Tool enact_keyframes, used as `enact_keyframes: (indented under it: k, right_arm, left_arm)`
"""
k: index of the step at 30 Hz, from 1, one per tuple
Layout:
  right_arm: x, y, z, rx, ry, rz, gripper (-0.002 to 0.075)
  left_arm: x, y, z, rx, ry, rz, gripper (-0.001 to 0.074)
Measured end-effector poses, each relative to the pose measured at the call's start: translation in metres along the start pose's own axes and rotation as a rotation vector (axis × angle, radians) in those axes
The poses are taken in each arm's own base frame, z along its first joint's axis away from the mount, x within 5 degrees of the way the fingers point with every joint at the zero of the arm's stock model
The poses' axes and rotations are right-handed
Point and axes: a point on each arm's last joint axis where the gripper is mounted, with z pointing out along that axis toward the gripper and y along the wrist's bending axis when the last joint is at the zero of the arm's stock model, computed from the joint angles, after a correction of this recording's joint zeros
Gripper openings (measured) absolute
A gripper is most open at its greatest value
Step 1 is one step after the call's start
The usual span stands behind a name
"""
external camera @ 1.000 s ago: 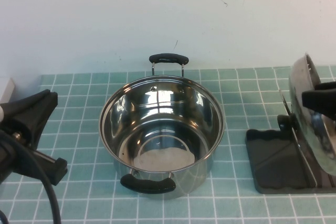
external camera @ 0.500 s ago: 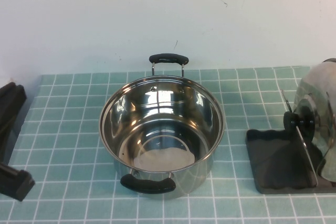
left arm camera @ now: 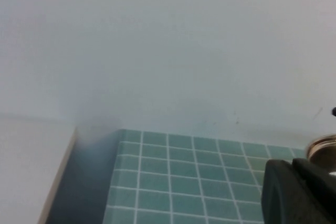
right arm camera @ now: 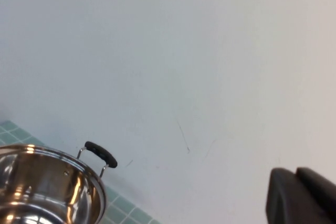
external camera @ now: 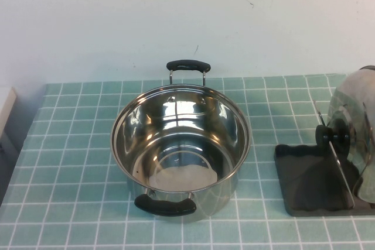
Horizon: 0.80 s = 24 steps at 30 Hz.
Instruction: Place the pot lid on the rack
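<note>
Tiles [external camera: 76, 144] below left claw [left arm camera: 299, 192], right claw [right arm camera: 302, 195]

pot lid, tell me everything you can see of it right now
The pot lid is round, domed, clear glass with a thin metal rim and a black knob at its centre. It stands on edge in the dark grey rack at the table's right, against a thin wire divider, knob toward the open pot; the frame cuts off its right side. No pincer touches it: a black part of each arm shows only in its own wrist view, away from the lid.

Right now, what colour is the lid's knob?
Black, clearest in the high view: the knob on the lid standing in the rack.
</note>
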Motion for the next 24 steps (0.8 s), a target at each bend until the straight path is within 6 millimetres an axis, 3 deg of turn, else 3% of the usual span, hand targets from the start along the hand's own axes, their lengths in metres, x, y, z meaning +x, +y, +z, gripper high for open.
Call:
enact_keyframes:
  k: [7,24]
  right_arm:
    - [0.013,0.013,-0.015,0.007,-0.038,-0.004,0.0000]
    - [0.095,0.029,0.017,-0.050,0.162,0.128,-0.0001]
  left_arm:
    - [0.007,0.009,-0.003,-0.072,0.005,-0.015,-0.0002]
    - [0.008,0.009,-0.002,-0.073,0.010,-0.012,-0.0002]
